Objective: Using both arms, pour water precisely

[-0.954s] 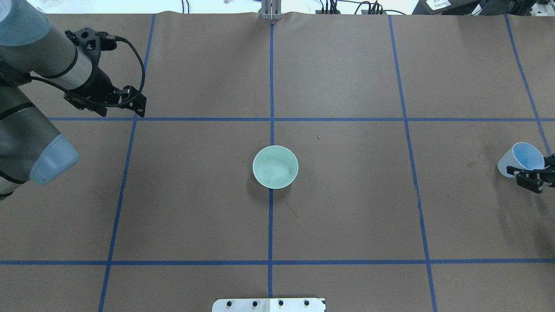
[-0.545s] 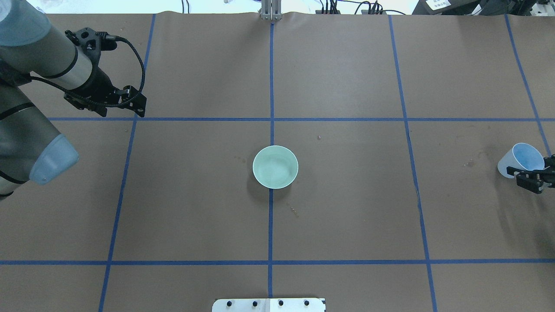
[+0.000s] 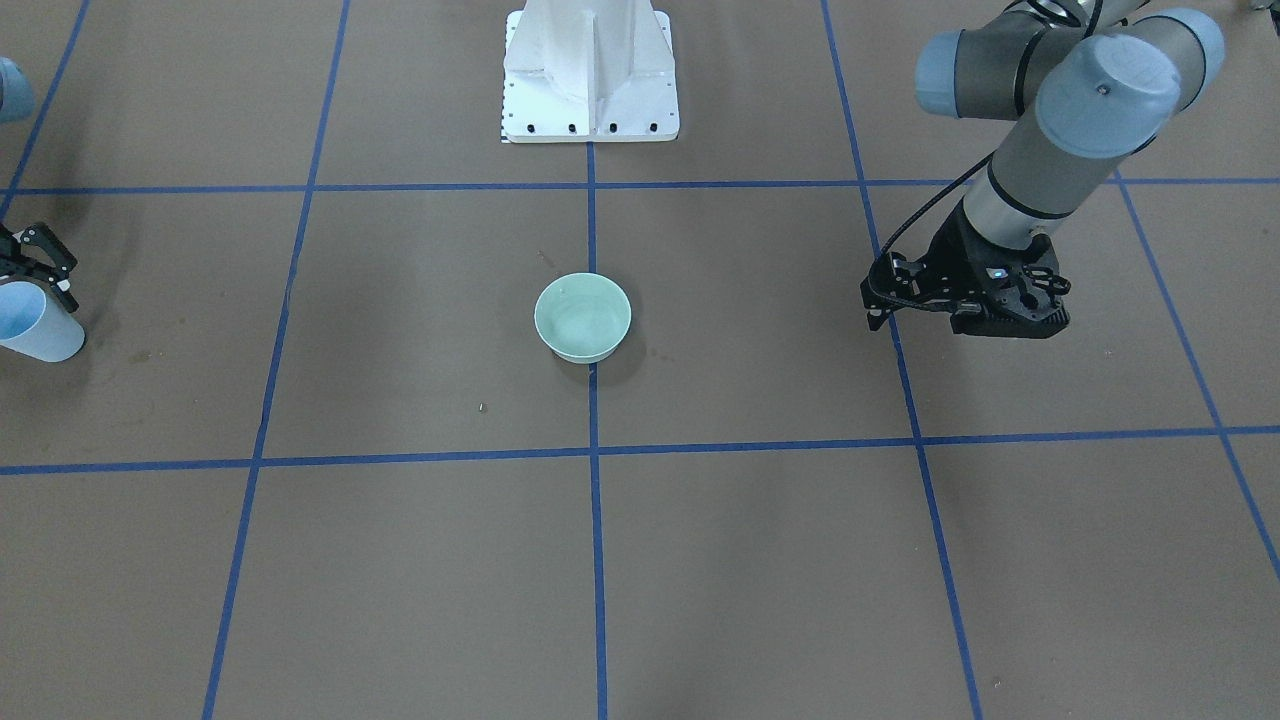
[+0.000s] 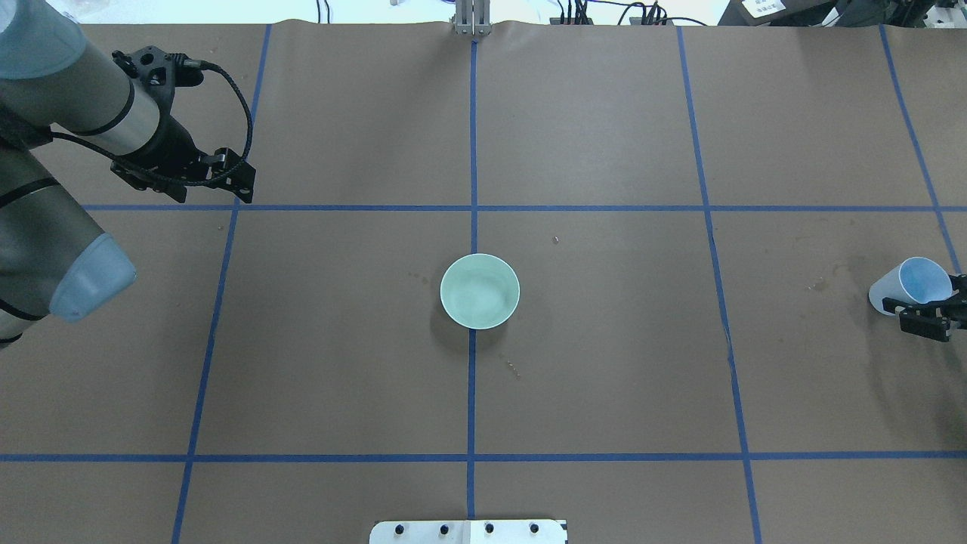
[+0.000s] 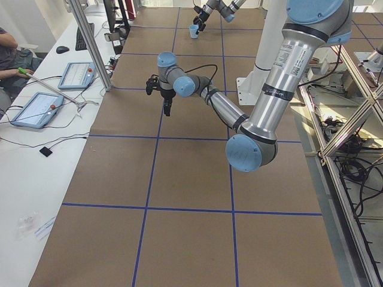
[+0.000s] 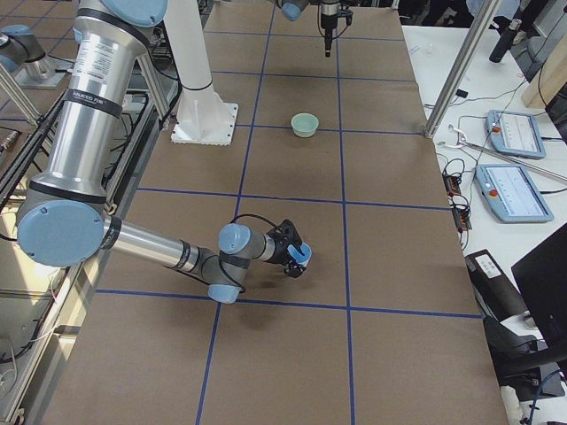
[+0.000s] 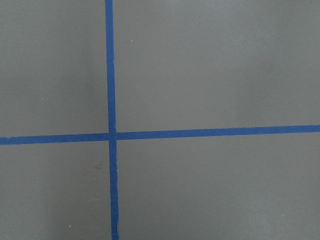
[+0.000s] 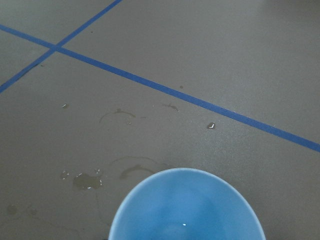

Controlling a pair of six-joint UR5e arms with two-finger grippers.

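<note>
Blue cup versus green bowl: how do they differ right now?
The cup is pale blue, tall and narrow; the bowl is pale green, wide and low. The cup stands upright between the open fingers of the right end effector near the edge of the table; the bowl stands upright and free at its middle. Both are open-topped.

— Where is the pale green round bowl (image 4: 480, 291)?
— On the brown paper-covered table (image 4: 604, 378), well apart from both claws. The left claw (image 4: 243, 185) is off to its left and farther back, the right claw (image 4: 918, 310) far to its right.
— And the light blue plastic cup (image 4: 910, 281)?
— Upright between the right claw's open fingers, on its bowl-ward side.
</note>
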